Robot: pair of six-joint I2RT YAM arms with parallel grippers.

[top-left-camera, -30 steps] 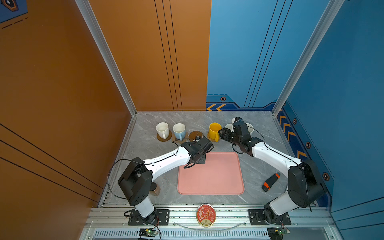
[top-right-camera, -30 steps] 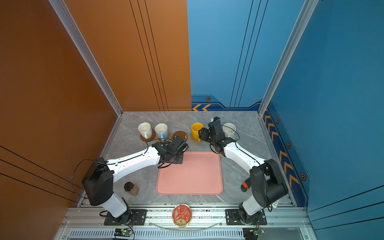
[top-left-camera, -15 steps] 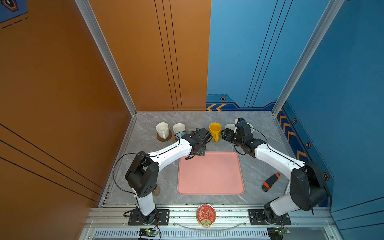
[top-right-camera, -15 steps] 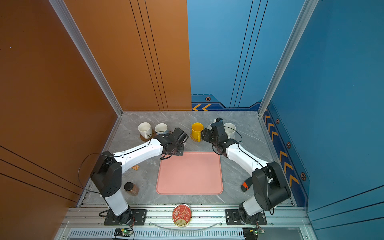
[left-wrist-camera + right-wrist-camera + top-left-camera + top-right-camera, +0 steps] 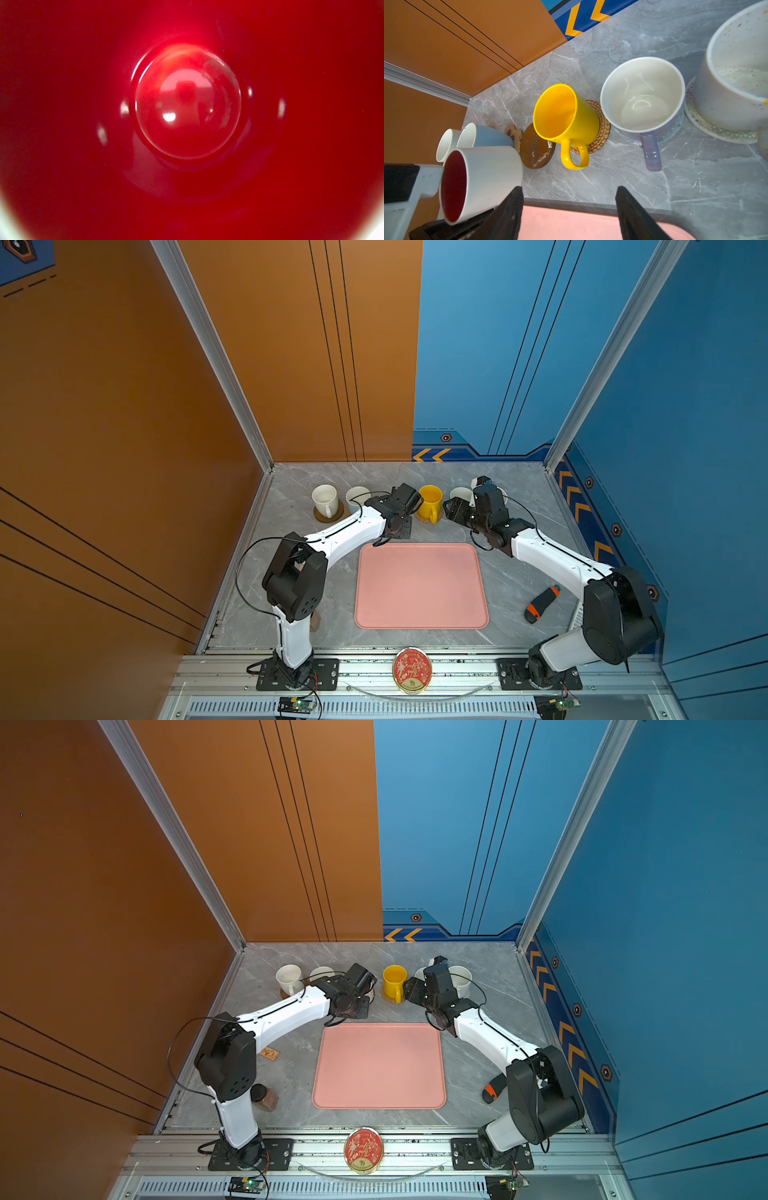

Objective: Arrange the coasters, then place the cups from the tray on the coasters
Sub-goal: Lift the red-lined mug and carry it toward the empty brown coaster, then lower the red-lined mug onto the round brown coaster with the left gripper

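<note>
right wrist view, looking across the far edge of the tray: cups in a row on the bench beyond that edge. yellow cup upright on the rattan coaster, beyond the middle of the tray's far edge, handle toward the tray. lavender cup on the blue-grey coaster and speckled cup on the cream coaster, further toward the tray's far right corner. toward the far left corner: bare brown disc flat on the bench, paw coaster peeking out beside the blue cup, white cup last in the row. red-lined cup just on the tray side of the bare brown disc, not on it. left fingers closed on that cup; exact pinch point hidden. cannot tell whether touching the bench or lifted. right fingers spread wide with nothing between, hanging over the tray's far edge. left wrist view: nothing but the glossy red inside of the cup, round base dead centre. in both top views, left arm bent over the spot beyond the tray's far left corner, hiding the red-lined cup; white cup on a second brown disc. red tin past the tray's near edge, orange-black tool off its right edge.
</note>
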